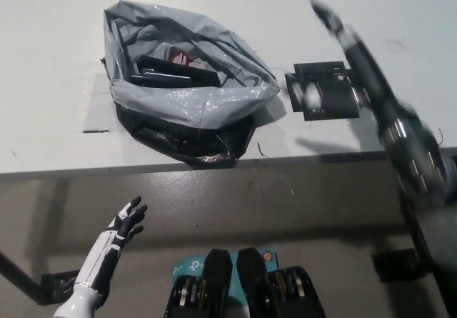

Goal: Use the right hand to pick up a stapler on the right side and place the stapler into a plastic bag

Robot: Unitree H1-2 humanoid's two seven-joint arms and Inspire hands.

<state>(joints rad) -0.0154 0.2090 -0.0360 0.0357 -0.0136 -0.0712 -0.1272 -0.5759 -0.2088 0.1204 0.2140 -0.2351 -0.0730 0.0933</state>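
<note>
One black stapler (175,75) inside grey plastic bag (191,105); left hand (127,220) open-fingered, empty; right hand (335,26) blurred, grip unclear.

**A:** Any writing that can actually be read?

**B:** No whole word. The nearest thing is a white rounded logo mark (183,266) on the teal box (194,261) at the bottom edge. It is partly hidden, and no letters show beside it.

**A:** And the spot on that box's right corner?

**B:** A small round orange-yellow sticker (268,256), too small to read.

**A:** The black pad (325,93) on the table?

**B:** Pale patches show over it, but they are the right hand's blurred thumb, not print.

**A:** The grey plastic bag (193,103)?

**B:** Only creases and glare. A pinkish-red patch (178,53) inside it is too small to make out.
</note>
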